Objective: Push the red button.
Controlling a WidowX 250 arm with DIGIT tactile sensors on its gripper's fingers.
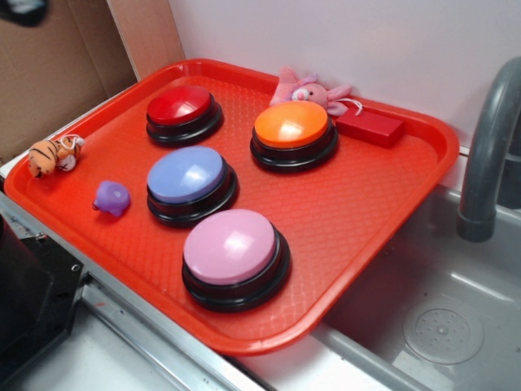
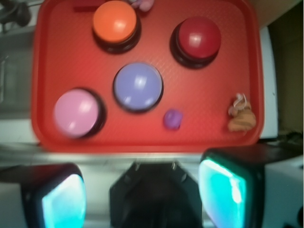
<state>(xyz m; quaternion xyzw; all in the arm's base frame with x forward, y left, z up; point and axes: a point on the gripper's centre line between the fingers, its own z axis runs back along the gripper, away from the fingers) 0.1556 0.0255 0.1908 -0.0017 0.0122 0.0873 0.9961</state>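
Note:
The red button [image 1: 181,106], a glossy dark red dome on a black base, sits at the far left of the orange-red tray [image 1: 350,204]. In the wrist view the red button [image 2: 197,38] is at the upper right. My gripper [image 2: 142,190] is open and empty, its two cyan pads [image 2: 225,187] wide apart. It hangs high over the near edge of the tray [image 2: 71,61], well back from the button and not touching anything. The gripper does not show clearly in the exterior view.
On the tray are an orange button [image 1: 291,126], a blue button [image 1: 187,175], a pink button [image 1: 232,248], a small red block [image 1: 370,126], a pink plush [image 1: 305,85], a tiger toy [image 1: 53,155] and a purple toy [image 1: 111,198]. A faucet [image 1: 488,147] and sink [image 1: 440,326] are on the right.

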